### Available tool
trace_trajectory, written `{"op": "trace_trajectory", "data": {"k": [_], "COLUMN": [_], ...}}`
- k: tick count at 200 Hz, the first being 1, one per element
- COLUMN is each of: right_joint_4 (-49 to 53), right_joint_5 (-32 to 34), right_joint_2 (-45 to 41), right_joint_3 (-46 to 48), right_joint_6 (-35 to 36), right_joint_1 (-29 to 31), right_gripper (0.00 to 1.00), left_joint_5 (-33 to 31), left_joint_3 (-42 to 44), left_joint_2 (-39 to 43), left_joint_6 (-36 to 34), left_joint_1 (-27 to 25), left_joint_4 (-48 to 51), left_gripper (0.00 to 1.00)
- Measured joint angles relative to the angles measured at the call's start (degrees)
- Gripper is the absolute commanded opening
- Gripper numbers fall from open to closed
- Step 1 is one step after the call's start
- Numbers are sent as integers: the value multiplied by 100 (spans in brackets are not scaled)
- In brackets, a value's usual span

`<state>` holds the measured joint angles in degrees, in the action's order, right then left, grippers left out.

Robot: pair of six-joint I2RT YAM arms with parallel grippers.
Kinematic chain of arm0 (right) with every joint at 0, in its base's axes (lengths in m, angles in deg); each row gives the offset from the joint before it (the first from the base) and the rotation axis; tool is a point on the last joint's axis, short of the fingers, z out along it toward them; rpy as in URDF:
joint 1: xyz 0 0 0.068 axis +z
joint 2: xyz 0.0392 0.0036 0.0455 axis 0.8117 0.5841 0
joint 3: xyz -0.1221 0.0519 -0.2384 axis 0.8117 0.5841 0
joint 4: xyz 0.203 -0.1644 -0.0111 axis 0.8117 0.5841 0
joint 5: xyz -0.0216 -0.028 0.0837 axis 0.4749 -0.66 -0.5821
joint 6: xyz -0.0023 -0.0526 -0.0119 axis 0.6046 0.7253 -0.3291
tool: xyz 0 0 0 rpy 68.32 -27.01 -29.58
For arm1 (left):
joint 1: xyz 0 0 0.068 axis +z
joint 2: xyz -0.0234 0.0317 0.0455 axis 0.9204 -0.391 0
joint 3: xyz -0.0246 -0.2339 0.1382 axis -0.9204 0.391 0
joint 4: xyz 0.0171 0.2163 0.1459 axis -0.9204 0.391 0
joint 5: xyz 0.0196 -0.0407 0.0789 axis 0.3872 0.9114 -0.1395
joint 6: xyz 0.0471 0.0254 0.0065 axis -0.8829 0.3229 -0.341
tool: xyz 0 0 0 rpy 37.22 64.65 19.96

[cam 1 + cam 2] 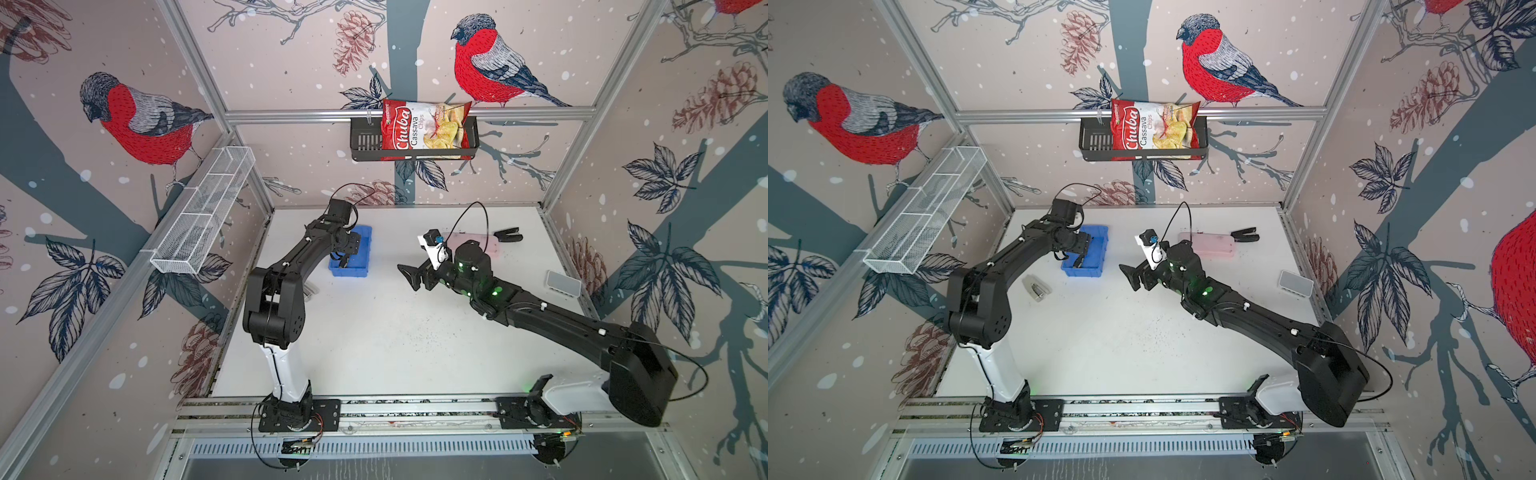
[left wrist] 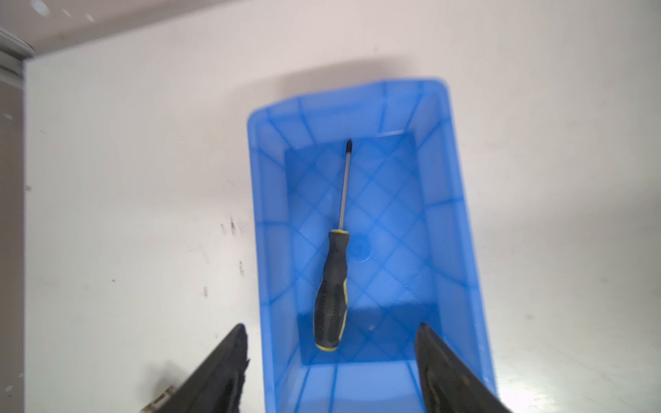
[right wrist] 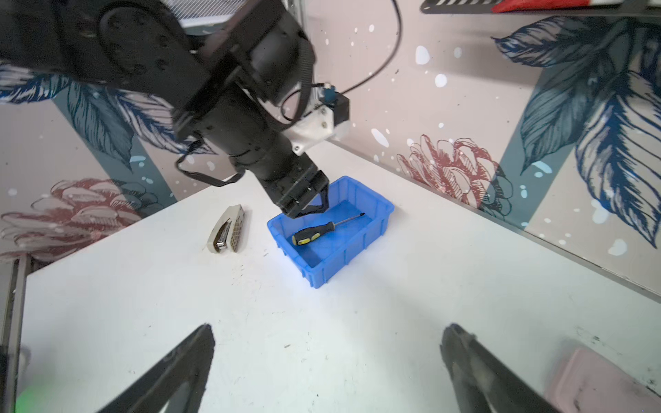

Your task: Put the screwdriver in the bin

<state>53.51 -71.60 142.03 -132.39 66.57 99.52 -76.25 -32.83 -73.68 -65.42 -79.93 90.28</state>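
The screwdriver [image 2: 332, 286] lies in the bin [image 2: 447, 214].
Left end effector [image 3: 311, 211] hangs above it, wide and empty; right end effector [image 3: 329, 327] wide, over the worktop [image 3: 357, 368].

Over the bin [image 3: 357, 250] hangs the left claw [image 3: 312, 211]; stapler [image 3: 229, 230] nearby

White table [image 1: 374, 353] with blue bin [image 1: 353, 272], stapler [image 1: 1037, 286], pink tray [image 1: 1214, 247], black pliers [image 1: 509, 235], small grey box [image 1: 563, 282].

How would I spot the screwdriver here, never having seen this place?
On the white table, find the bright blue bin beneath the left pincer. The screwdriver lies flat inside it: black handle, yellow butt, thin silver shaft, unlike the beige stapler outside.
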Motion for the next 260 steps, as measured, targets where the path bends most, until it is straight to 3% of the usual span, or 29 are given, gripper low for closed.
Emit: {"op": "trace_trajectory", "data": {"k": [47, 93, 129, 164, 212, 260], "right_joint_4": [-291, -431, -551, -962, -1827, -2857], "right_joint_5": [382, 817, 1045, 1314, 1620, 1648], "right_joint_2": [-551, -1384, -2022, -2277, -2245, -1631], "right_joint_3": [533, 1134, 1690, 2385, 3576, 4201], "right_joint_6": [-494, -876, -881, -691, -420, -400], "right_joint_1": [-734, -1617, -2319, -2920, -3777, -4367], "right_gripper": [100, 100, 100, 100, 100, 100], "left_joint_5": [302, 455, 264, -304, -1314, -1587], "left_joint_3": [651, 1923, 3626, 5259, 6634, 7429], "left_joint_2": [1008, 2227, 3515, 4341, 4304, 3539], "left_joint_6": [151, 254, 260, 83, -162, -345], "left_joint_1": [-7, -7, -7, -4, 116, 385], "left_joint_4": [-332, -1080, -2448, -4207, -6070, -7794], "left_gripper": [96, 97, 96, 96, 98, 98]}}
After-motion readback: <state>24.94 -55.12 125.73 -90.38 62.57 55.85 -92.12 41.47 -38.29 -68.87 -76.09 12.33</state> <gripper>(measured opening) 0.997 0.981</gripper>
